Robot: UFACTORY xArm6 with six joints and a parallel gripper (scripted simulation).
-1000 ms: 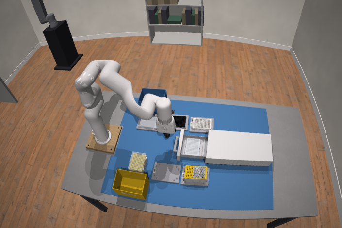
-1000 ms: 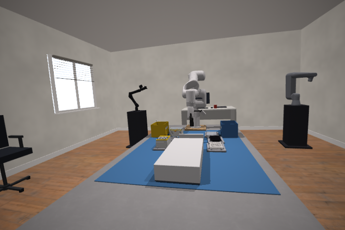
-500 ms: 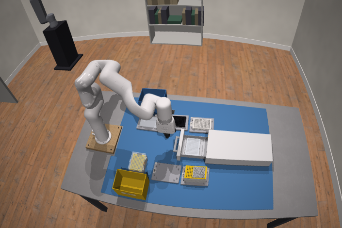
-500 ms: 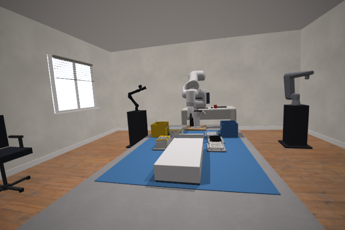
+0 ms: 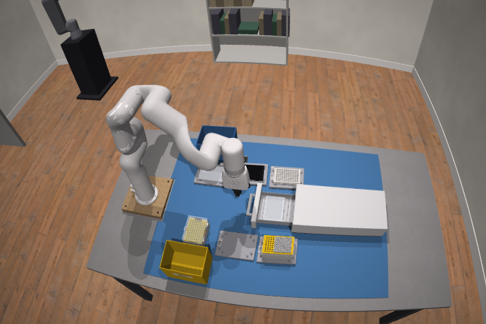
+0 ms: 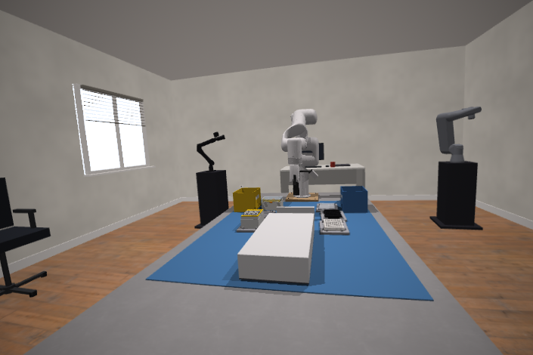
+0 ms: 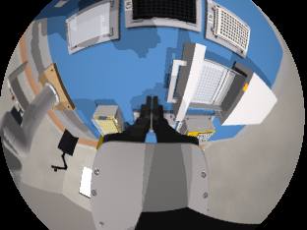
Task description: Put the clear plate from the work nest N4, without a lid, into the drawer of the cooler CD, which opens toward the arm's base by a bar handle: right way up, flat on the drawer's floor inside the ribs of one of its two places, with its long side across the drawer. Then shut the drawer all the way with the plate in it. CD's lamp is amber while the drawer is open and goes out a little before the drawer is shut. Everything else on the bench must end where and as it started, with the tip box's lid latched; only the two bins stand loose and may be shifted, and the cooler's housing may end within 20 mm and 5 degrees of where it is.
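The white cooler CD (image 5: 338,209) stands on the blue mat with its drawer pulled out toward the arm's base. A clear well plate (image 5: 272,208) lies flat in the drawer, with no lid on it; it also shows in the wrist view (image 7: 209,83). The bar handle (image 5: 249,204) is at the drawer's left end. An amber lamp (image 7: 247,84) glows on the cooler's front. My gripper (image 5: 236,194) is shut and empty, pointing down above the mat, a little left of and behind the handle. Its closed fingers (image 7: 153,109) show in the wrist view.
Behind the gripper stand a nest with a pale flat piece (image 5: 209,175), a black plate (image 5: 255,172), a white plate (image 5: 286,175) and a blue bin (image 5: 217,133). In front stand a bare grey nest (image 5: 236,245), a yellow-framed rack (image 5: 276,245), a tip box (image 5: 195,229) and a yellow bin (image 5: 185,260).
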